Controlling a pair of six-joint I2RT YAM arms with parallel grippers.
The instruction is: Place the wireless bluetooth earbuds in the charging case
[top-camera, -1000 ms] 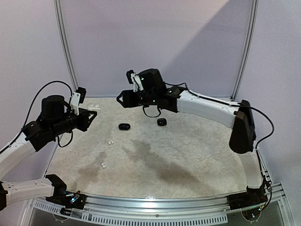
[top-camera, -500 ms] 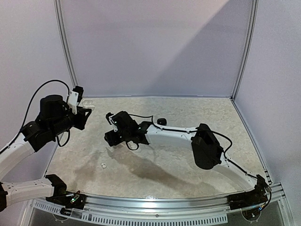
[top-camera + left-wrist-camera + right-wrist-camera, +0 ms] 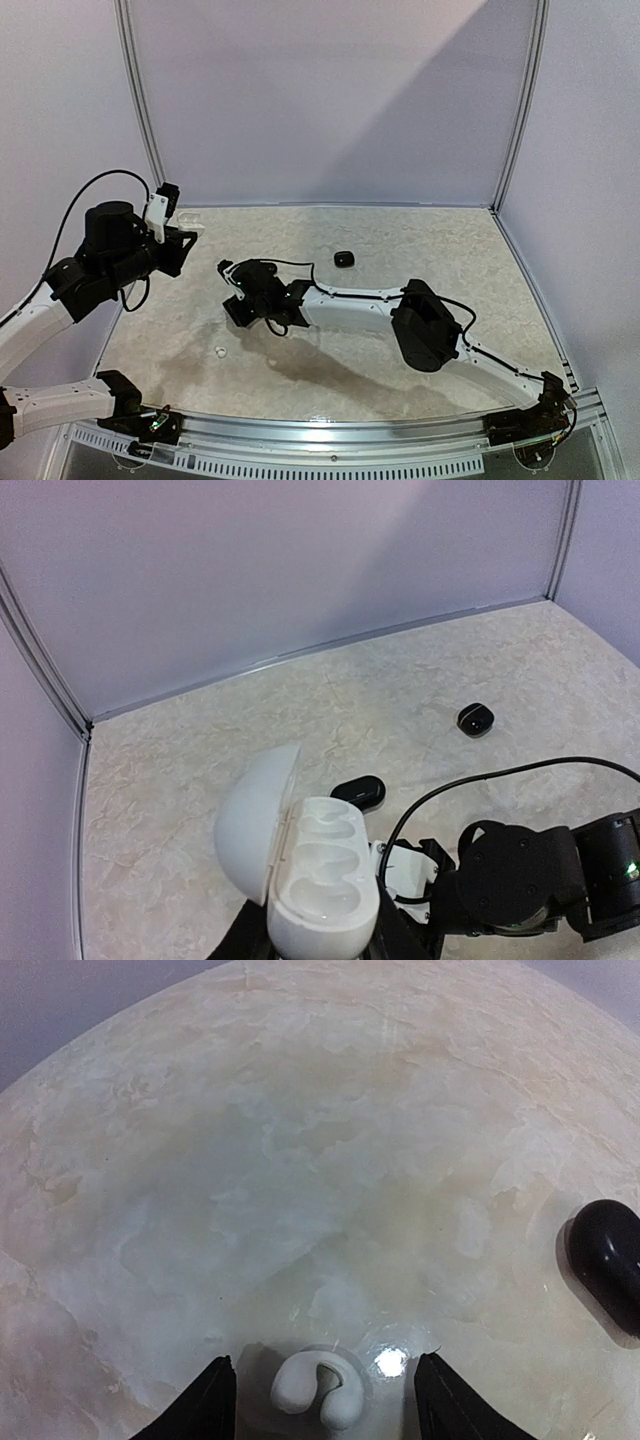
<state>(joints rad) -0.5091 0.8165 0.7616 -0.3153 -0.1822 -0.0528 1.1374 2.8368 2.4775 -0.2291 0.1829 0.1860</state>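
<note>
Near-left on the tabletop [image 3: 450,240] lies a lone white earbud [image 3: 219,351]. Beyond it the right hand [image 3: 325,1385] hangs low, fingers spread clear around a second white earbud [image 3: 300,1395], with a black case [image 3: 607,1260] just right. Far left, by the wall [image 3: 60,150], the left hand [image 3: 320,935] clamps the open white charging case [image 3: 315,865].

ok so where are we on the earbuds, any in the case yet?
Done: nothing seated; the open white case held by the left hand shows both sockets looking empty. In hand: the right hand is down at the table, jaws open either side of a white earbud, not gripping it. Left: grasp and seat it, then the second white earbud nearer the front edge.
</note>
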